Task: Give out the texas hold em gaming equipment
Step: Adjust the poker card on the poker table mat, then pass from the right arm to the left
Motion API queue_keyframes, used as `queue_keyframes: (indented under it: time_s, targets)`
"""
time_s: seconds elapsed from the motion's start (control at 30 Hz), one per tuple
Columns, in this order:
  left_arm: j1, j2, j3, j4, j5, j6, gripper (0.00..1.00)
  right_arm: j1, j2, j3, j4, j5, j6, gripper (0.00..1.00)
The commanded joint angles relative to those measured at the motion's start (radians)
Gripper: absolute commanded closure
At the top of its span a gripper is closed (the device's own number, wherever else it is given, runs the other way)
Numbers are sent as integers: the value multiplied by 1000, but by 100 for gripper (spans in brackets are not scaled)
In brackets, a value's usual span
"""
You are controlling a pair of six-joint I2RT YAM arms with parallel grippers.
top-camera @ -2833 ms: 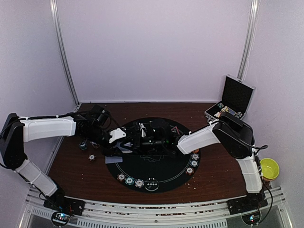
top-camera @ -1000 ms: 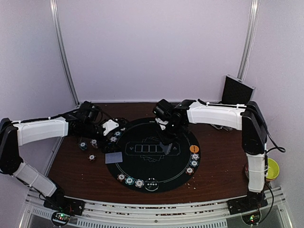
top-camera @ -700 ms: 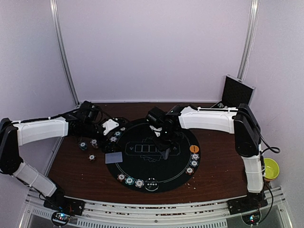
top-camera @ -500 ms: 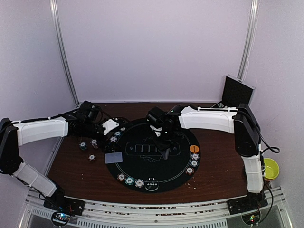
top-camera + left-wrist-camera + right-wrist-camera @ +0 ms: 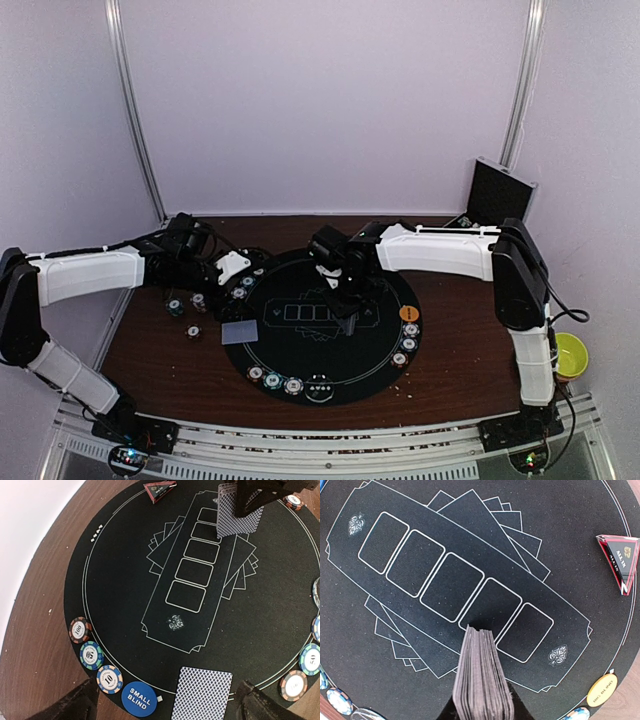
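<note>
Over the middle of the round black mat point(image 5: 330, 375), the right wrist view shows the right pincer point(image 5: 480, 702) pinching a deck of cards point(image 5: 479, 670) edge-on, a detail too small to make out from overhead. Only the left wrist view shows the left pincer point(image 5: 167, 702) spread wide and gripping nothing, with a face-down card point(image 5: 202, 692) and blue disc point(image 5: 138, 698) on the mat's rim below it, beside chips point(image 5: 91, 655). At the far right corner of the desk point(image 5: 450, 370) a black case point(image 5: 497, 200) stands open, its contents unclear.
</note>
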Motion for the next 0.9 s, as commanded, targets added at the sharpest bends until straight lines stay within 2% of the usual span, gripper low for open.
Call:
queue_keyframes:
  time_s: [0.0, 0.23, 0.43, 0.57, 0.7, 0.87]
  targets:
    - [6, 12, 13, 31, 2, -8, 2, 3, 10, 9, -15, 11, -2, 77]
    - [7, 19, 14, 30, 18, -1, 2, 2, -7, 17, -13, -8, 4, 99]
    - [1, 14, 11, 49, 71, 8, 2, -4, -91, -38, 103, -52, 70, 100]
    - [-15, -16, -1, 76, 97, 12, 2, -12, -186, -142, 324, -117, 170, 100]
    - [-46, -41, -2, 80, 115, 26, 2, -16, -256, -284, 633, -238, 316, 100]
    - [-71, -51, -5, 77, 130, 44, 2, -11, -269, -390, 920, -339, 482, 100]
